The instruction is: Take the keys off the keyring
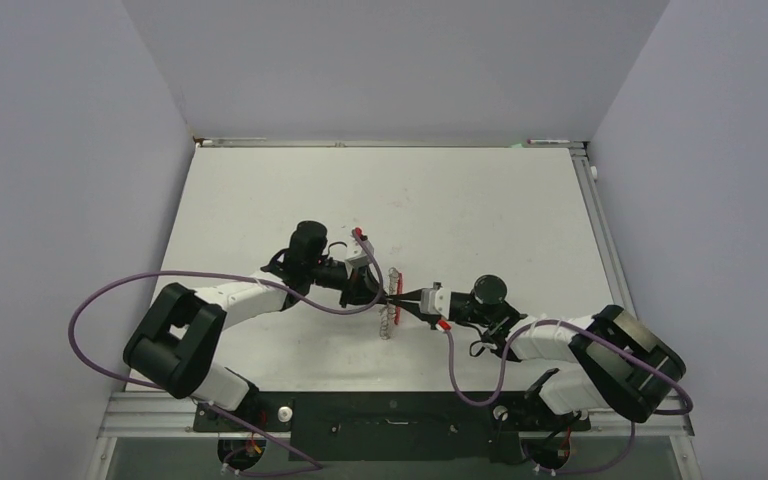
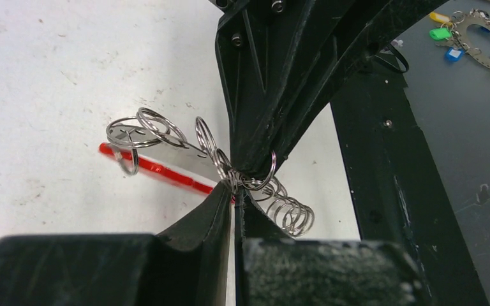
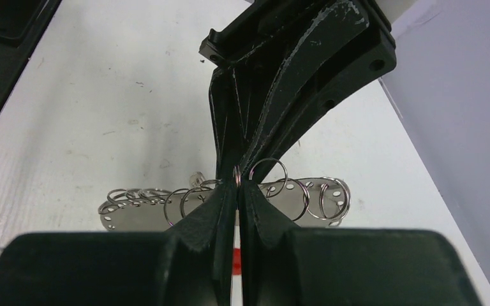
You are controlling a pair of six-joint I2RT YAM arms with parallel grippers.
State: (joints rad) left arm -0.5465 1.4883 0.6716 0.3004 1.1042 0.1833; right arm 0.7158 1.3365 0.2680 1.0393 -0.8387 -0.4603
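Midway across the bench [image 1: 260,200], well clear of every edge, the left hand [image 1: 385,292] and right hand [image 1: 406,296] meet tip to tip, both clamped on the keyring [image 1: 388,322] (only wrist views resolve its split rings [image 3: 137,194] beside the red strap [image 2: 156,169]).

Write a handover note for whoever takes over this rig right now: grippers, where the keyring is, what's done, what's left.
Left gripper: shut on the keyring, mid-table.
Right gripper: shut on the same keyring, tips meeting the left's.
Keyring: a bunch of silver rings on a flat holed metal piece, red strap attached.
Done: nothing visibly detached; no loose piece on the table.
Left: work the keys off; they cannot be told apart in the bunch.
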